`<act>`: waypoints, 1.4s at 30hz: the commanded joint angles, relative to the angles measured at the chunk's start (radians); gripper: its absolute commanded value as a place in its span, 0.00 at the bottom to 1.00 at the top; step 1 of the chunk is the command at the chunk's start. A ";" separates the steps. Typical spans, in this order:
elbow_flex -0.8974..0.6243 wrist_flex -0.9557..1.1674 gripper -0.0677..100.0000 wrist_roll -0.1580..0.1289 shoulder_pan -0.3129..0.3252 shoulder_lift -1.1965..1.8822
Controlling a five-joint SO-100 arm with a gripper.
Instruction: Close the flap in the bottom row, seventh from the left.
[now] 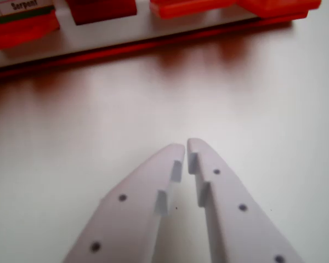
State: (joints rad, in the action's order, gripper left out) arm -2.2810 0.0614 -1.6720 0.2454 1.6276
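Several red flaps [101, 11], blurred, lie well beyond gripper [186, 147].

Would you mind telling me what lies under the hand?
Only bare white table shows under the hand; the red board lies beyond. Whatever sits beneath its fingers is covered.

White table [252, 98] under red flap board [153, 46]
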 commanded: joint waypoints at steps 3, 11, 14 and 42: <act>0.173 -0.023 0.00 -0.002 -0.005 -0.058; 0.275 -0.028 0.00 -0.003 0.002 -0.158; 0.311 -0.028 0.00 -0.008 0.006 -0.193; 0.687 0.029 0.00 0.003 -0.009 -0.382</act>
State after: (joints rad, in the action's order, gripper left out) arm -1.7089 0.0874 -1.6720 0.2577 1.2287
